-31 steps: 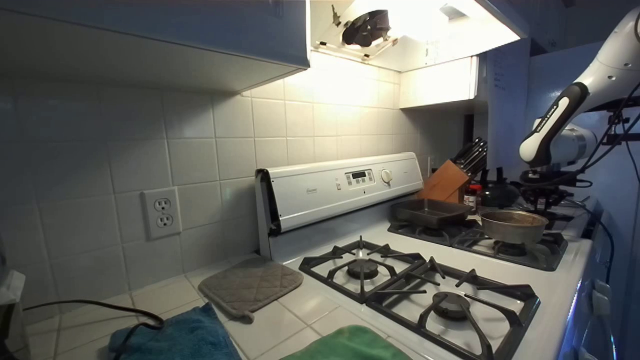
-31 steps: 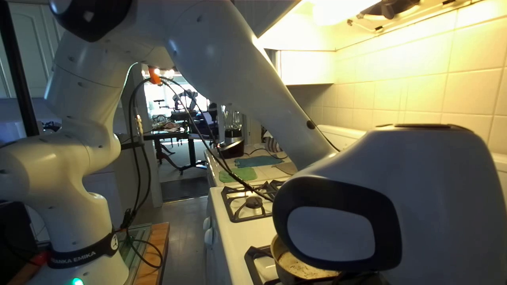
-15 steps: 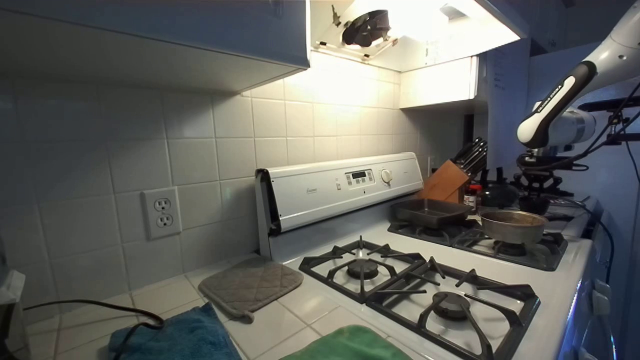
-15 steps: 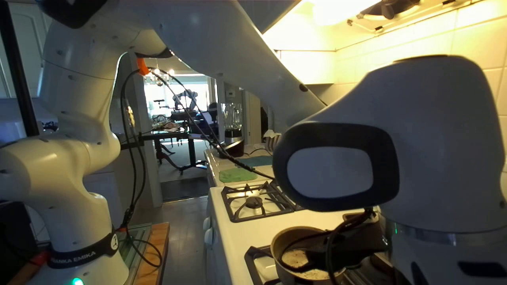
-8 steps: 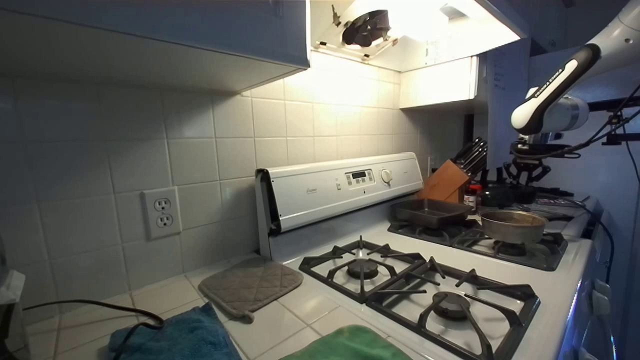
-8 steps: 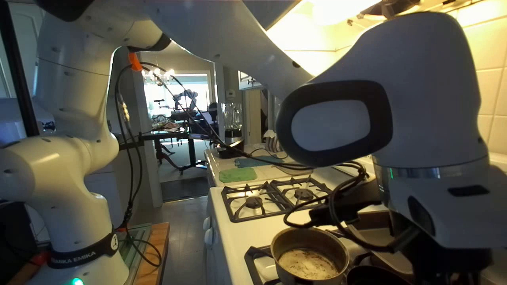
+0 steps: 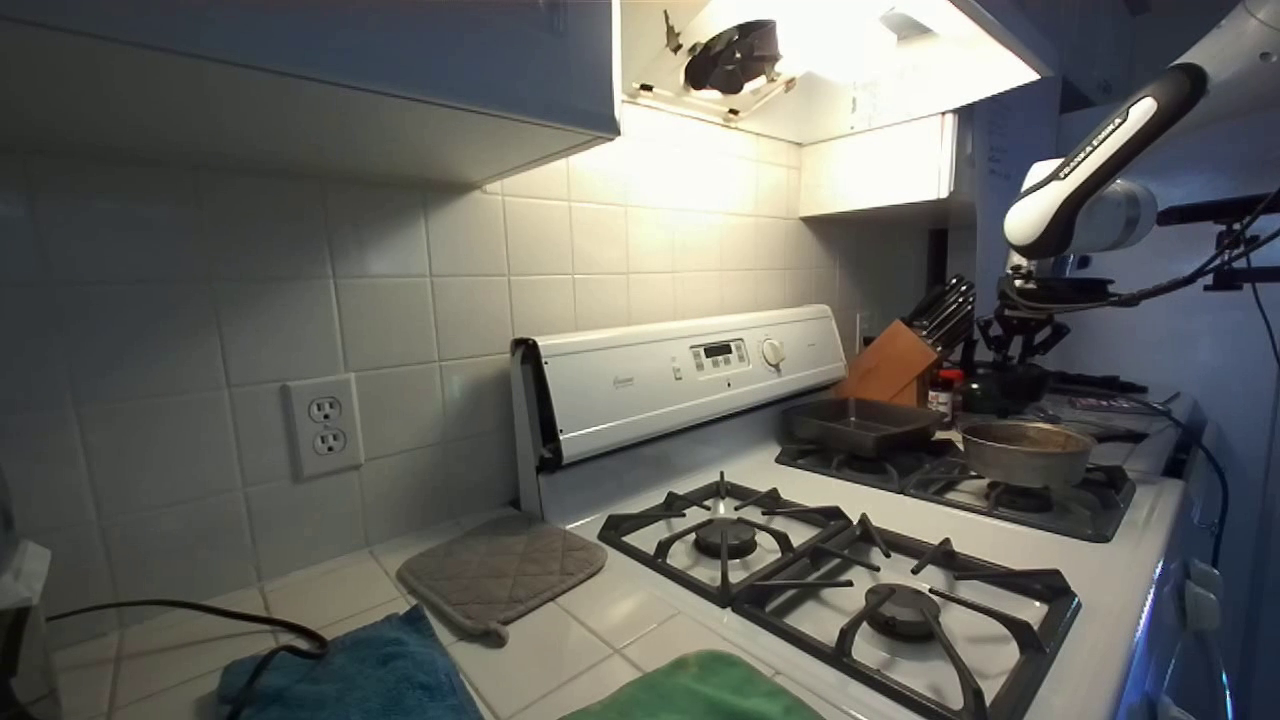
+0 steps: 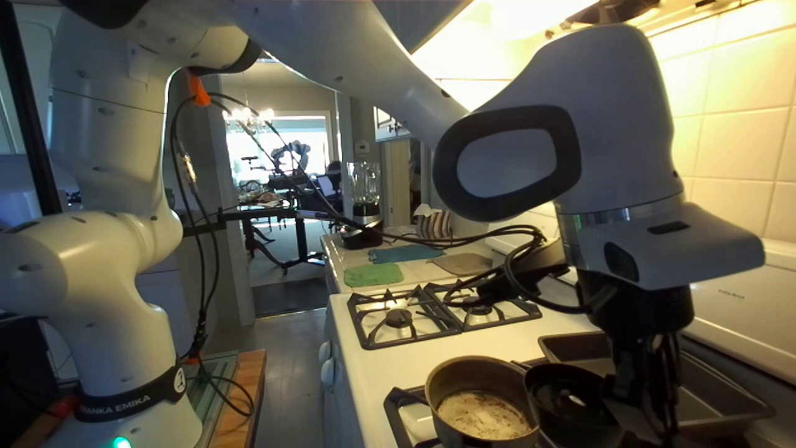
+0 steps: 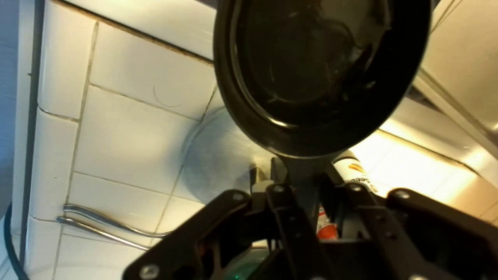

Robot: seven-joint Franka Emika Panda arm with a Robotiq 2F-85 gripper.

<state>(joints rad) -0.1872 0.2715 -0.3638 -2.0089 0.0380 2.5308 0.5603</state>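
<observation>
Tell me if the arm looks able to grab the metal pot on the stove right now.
Probably not as things stand: the hand looks closed on the handle of a black pan, so it has no free grip. The metal pot itself seems uncovered, with that pan held close by.

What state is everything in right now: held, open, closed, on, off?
Black pan: held up by its handle
Gripper: closed on that handle
Metal pot: upright, uncovered, pale residue inside
Rectangular pan: upright, uncovered
Bare burners: no flame visible
Hood light: on
Wall outlet: nothing plugged in
Oven display: too small to read
Jar: red lid on
Potholder: lying flat
Blue towel: spread, rumpled
Green cloth: lying flat
Base light: lit green
</observation>
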